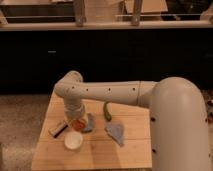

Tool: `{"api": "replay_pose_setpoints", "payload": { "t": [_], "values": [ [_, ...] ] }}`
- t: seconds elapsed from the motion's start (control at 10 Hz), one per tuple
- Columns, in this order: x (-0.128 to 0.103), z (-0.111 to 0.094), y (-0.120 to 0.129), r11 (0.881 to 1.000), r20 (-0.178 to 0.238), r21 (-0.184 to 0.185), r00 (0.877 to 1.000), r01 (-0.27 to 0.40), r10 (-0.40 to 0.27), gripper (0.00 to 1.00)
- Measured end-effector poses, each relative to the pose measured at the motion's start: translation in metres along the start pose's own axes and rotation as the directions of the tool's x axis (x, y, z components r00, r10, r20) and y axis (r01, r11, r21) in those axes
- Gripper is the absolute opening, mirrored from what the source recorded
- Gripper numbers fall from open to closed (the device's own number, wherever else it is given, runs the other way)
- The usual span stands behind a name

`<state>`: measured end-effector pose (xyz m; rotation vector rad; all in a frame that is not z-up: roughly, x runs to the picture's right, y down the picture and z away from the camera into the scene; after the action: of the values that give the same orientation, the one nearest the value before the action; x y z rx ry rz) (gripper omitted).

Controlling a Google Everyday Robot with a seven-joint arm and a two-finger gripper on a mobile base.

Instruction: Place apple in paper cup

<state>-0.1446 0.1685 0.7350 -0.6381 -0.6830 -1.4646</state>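
Observation:
The apple [76, 123] is a small orange-red fruit at the left of the wooden table [100, 152]. It sits directly under my gripper [76, 120], which hangs straight down from the white arm [107, 93] and covers the apple's top. I cannot tell whether the apple rests on the table or is lifted. The paper cup [73, 141] is a short white cup with a wide mouth. It stands upright and empty just in front of the apple, nearer the table's front edge.
A blue-grey sponge [89, 123] lies right beside the apple. A long green pepper [106, 111] lies behind it. A blue cloth [116, 133] lies right of the cup. A dark and white bar [59, 129] lies left of the gripper. A dark counter runs behind the table.

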Motion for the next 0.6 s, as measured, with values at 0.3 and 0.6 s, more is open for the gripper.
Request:
{"api": "replay_pose_setpoints", "payload": {
  "t": [0.3, 0.6],
  "values": [
    [0.012, -0.006, 0.008, 0.999, -0.023, -0.008, 0.999, -0.039, 0.039, 0.0],
    [0.012, -0.016, 0.008, 1.0, -0.029, -0.002, 0.999, -0.031, 0.031, 0.0]
  ]
}}
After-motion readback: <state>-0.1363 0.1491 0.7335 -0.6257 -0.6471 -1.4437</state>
